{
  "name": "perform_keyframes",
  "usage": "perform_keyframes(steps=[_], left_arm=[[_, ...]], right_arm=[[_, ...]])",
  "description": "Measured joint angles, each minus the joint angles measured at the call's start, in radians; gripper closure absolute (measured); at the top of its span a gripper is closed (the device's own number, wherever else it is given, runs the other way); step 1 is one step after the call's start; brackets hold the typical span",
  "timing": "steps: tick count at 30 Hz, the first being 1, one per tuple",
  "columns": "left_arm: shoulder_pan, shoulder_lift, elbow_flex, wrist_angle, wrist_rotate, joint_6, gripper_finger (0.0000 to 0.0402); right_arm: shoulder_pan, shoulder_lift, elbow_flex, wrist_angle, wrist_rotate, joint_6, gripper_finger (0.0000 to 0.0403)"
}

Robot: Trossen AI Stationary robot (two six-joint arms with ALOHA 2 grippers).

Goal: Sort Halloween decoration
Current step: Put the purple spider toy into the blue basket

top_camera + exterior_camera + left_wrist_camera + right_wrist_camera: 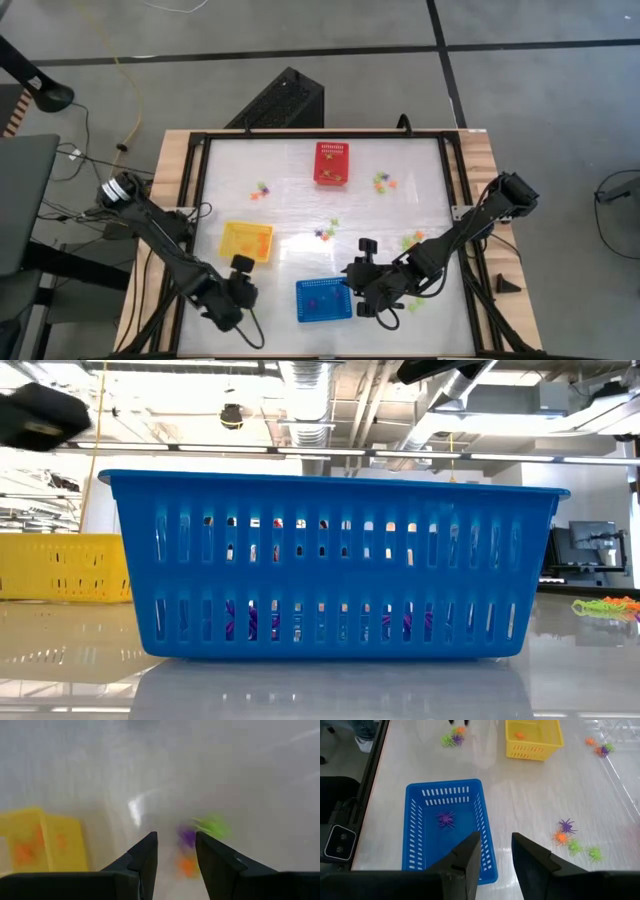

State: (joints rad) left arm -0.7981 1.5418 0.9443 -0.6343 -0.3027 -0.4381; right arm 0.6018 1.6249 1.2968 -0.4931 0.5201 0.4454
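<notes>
The right claw (495, 851) is hovering beside the blue basket (415, 845), fingers apart and empty, since a purple spider (445, 818) is lying inside. The left claw (175, 851), also apart and empty, is facing loose spiders (200, 832) on the surface (300, 200) near the yellow basket (246, 241).

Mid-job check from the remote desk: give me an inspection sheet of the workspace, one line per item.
Surface: pale glossy table, wooden side rails.
Job's things: spider trinkets scattered near the middle, rear right and rear left; a purple one lies in the blue basket; orange ones in the yellow basket; red basket at the rear.
Clutter: nothing seen.
Grippers: left pincer open, empty, hovering over three trinkets; right pincer open, empty, beside the blue basket.
Cables: yellow cable and dark leads on the floor at the left.
Surroundings: grey floor, black box behind the table.
</notes>
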Motion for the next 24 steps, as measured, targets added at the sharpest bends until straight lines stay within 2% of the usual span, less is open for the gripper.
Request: perform_keyframes(steps=[4, 7, 10, 16, 20, 24], left_arm=[[0.087, 0.035, 0.000, 0.178, -0.137, 0.221, 0.0281], [0.197, 0.035, 0.000, 0.346, -0.142, 0.397, 0.0286], [0.336, 0.035, 0.001, 0.459, -0.066, 0.493, 0.0291], [0.592, 0.091, 0.001, 0.562, 0.140, 0.584, 0.0297], [0.700, 0.152, 0.001, 0.654, 0.267, 0.666, 0.0299], [0.761, 0.191, 0.001, 0.680, 0.304, 0.730, 0.0299]], right_arm=[[-0.003, 0.000, 0.000, -0.004, 0.000, -0.001, 0.0262], [-0.003, 0.000, 0.000, -0.043, 0.000, -0.006, 0.0262], [-0.002, 0.000, 0.000, -0.109, 0.004, -0.010, 0.0262], [-0.007, 0.000, 0.000, -0.202, 0.068, -0.011, 0.0262], [-0.027, 0.000, 0.000, -0.239, 0.080, -0.045, 0.0262], [-0.061, 0.000, -0.014, -0.246, 0.081, -0.076, 0.0262]])
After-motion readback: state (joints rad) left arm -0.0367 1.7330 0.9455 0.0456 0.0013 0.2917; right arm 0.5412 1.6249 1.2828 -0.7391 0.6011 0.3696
